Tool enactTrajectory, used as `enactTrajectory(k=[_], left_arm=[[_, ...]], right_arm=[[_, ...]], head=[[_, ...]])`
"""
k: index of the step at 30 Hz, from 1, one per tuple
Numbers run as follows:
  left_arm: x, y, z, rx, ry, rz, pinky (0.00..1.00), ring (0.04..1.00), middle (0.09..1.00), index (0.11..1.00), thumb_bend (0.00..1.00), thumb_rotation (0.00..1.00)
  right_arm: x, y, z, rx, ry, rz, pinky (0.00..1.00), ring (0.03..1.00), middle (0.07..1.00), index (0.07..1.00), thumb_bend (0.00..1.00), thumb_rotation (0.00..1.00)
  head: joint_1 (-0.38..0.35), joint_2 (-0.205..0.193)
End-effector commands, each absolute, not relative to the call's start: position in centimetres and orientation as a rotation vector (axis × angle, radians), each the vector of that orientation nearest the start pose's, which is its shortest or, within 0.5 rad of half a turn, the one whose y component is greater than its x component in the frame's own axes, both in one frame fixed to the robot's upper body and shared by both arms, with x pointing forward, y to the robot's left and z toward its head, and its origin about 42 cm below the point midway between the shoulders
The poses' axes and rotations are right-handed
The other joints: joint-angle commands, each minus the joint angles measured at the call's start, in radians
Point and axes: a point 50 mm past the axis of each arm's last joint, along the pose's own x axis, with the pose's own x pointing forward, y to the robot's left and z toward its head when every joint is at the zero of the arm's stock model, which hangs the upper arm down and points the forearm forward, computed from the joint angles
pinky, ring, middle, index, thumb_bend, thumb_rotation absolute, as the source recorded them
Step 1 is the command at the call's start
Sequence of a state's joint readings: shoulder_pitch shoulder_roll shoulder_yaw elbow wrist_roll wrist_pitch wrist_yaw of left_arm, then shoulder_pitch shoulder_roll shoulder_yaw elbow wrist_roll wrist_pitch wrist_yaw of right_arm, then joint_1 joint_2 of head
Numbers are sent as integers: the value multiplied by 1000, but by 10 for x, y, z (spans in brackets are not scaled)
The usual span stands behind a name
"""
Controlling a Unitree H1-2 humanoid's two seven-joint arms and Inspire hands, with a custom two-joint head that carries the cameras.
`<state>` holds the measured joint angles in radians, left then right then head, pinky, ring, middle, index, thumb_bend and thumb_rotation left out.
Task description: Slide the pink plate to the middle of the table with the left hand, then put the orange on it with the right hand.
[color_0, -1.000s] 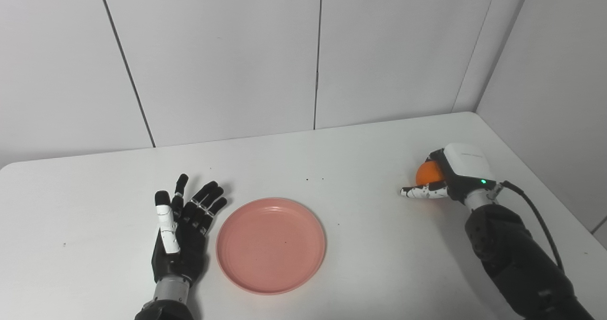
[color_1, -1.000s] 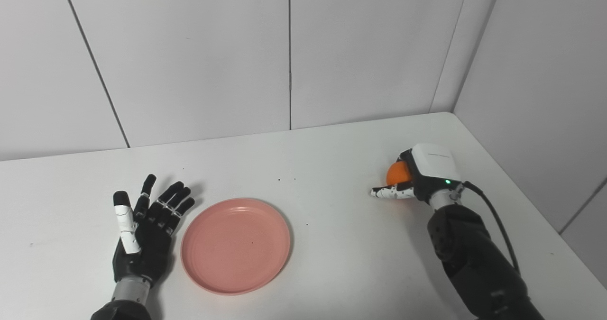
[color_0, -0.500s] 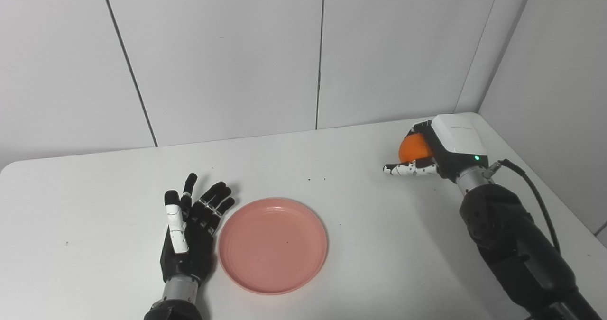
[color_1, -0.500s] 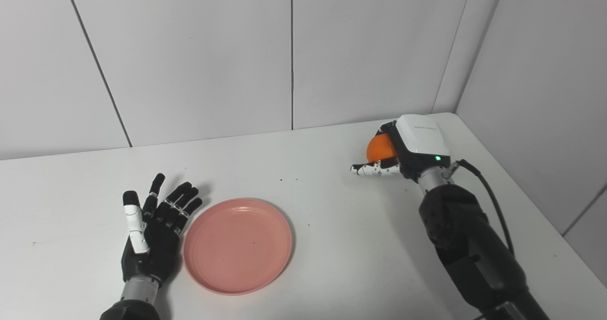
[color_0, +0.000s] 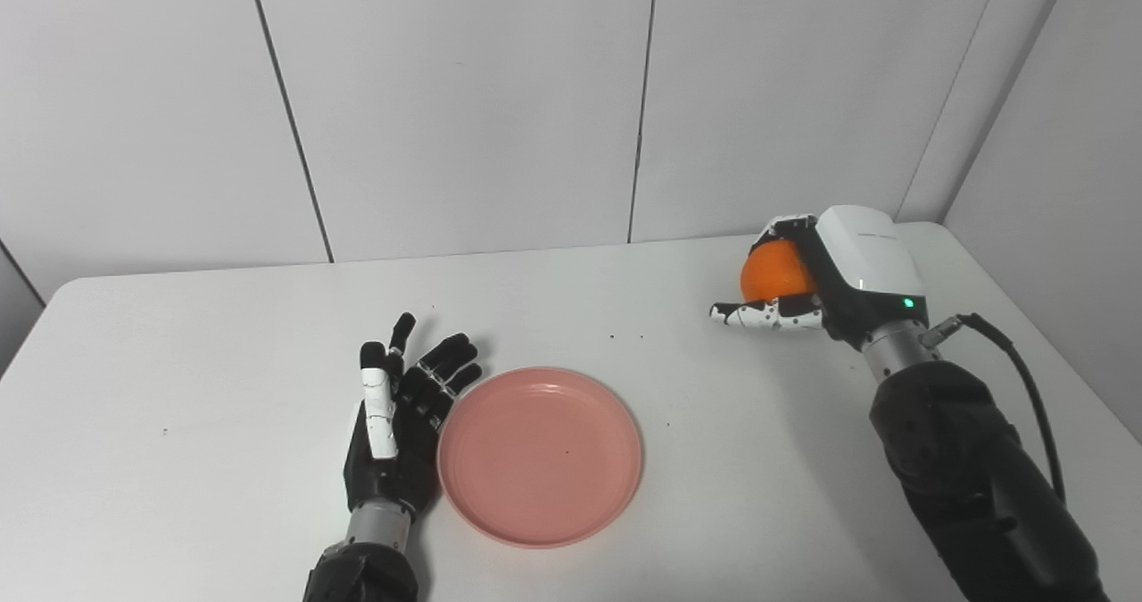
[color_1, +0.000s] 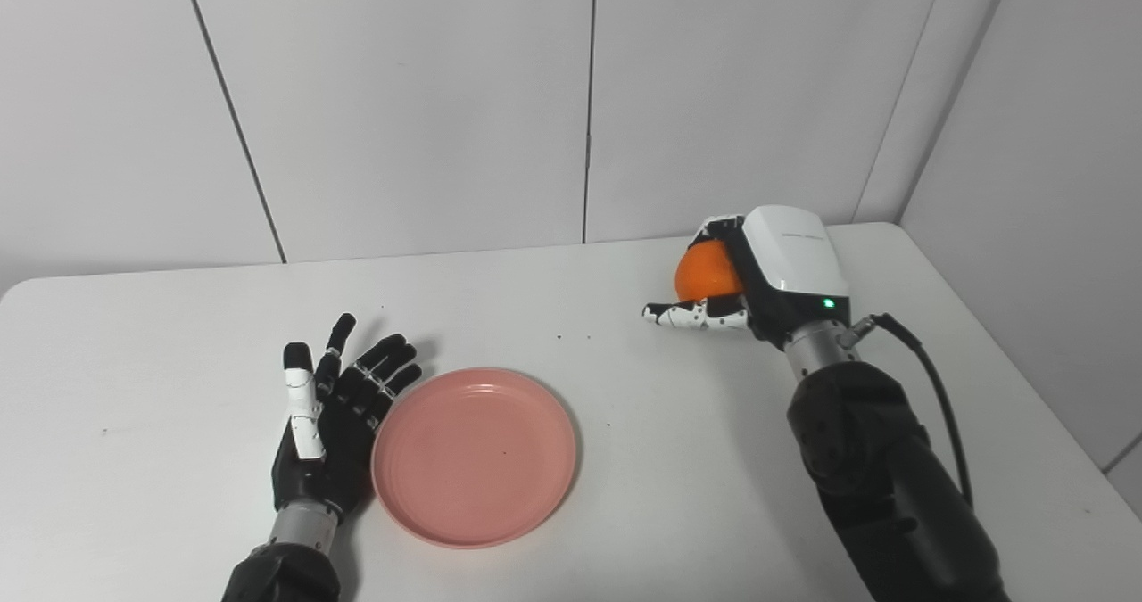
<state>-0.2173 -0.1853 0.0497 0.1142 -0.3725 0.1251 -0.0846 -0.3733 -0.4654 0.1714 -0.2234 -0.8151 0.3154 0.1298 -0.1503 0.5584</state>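
The pink plate (color_0: 540,455) lies flat on the white table (color_0: 223,334), near its middle and toward the front. My left hand (color_0: 397,424) rests open beside the plate's left rim, fingers spread and pointing away, its edge close to or touching the rim. My right hand (color_0: 825,276) is up above the table at the right, shut on the orange (color_0: 772,272), which shows between the curled fingers and the thumb. The orange hangs well to the right of and beyond the plate.
White wall panels (color_0: 464,103) stand close behind the table, and another wall (color_0: 1062,183) closes the right side. A black cable (color_0: 1017,379) loops off my right forearm. A few dark specks (color_0: 624,336) dot the tabletop.
My right hand has lifted the orange off the table and carried it up and leftward. The camera has swung, shifting the whole scene to the right. The left hand stays by the plate's rim.
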Motion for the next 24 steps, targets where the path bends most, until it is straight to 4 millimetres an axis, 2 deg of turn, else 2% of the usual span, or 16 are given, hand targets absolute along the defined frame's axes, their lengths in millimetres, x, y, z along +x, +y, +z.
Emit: enactTrajectory(k=[1,13,18,24], left_arm=[[337,113,111,-593,100,-135,728,717,652,946,889,814],[336,106,108,-592,97,-127,716,711,643,934,893,800],[336,104,107,-582,96,-128,707,710,635,939,907,804],[337,104,106,-575,92,-124,708,706,632,933,906,805]], right_arm=[[370,-261,300,-1249,-433,-110,76,126,190,239,539,375],[363,-211,295,-1177,-498,2,89,141,210,247,529,419],[363,-189,292,-1155,-542,50,100,153,219,265,536,368],[363,-169,290,-1132,-563,106,100,154,221,268,534,382]], head=[[9,1],[75,6],[81,5],[85,5]])
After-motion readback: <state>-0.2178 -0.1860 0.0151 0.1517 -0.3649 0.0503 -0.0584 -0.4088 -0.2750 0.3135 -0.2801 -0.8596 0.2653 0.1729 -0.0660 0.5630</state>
